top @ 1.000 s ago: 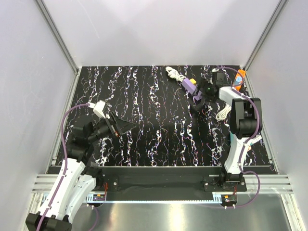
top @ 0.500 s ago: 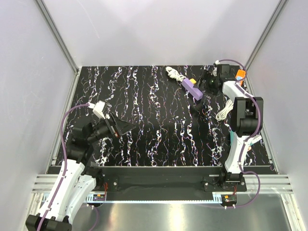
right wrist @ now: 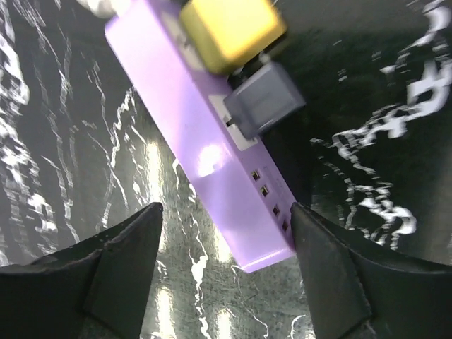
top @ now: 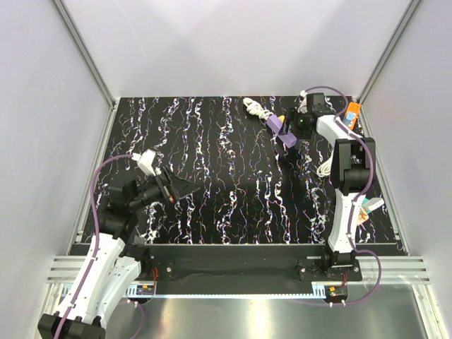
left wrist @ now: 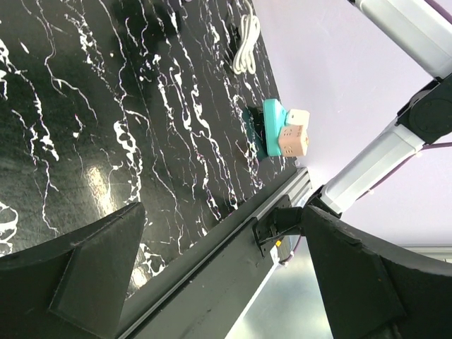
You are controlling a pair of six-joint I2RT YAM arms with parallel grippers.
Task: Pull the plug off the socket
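Over on the near left, the left gripper (top: 176, 187) hangs above the table (top: 233, 205), fingers (left wrist: 92, 275) spread wide with nothing between them. Moving across to the far right, the strip (right wrist: 212, 148) lies flat, a white cord (top: 256, 107) bundled just beside its far end. The yellow plug (right wrist: 229, 32) and grey plug (right wrist: 265, 106) are both seated in it, side by side. The right gripper (right wrist: 224, 212) hovers over the strip, jaws apart, gripping neither plug. Further right lie a coiled cable (top: 326, 166) and a teal block (left wrist: 270, 123)
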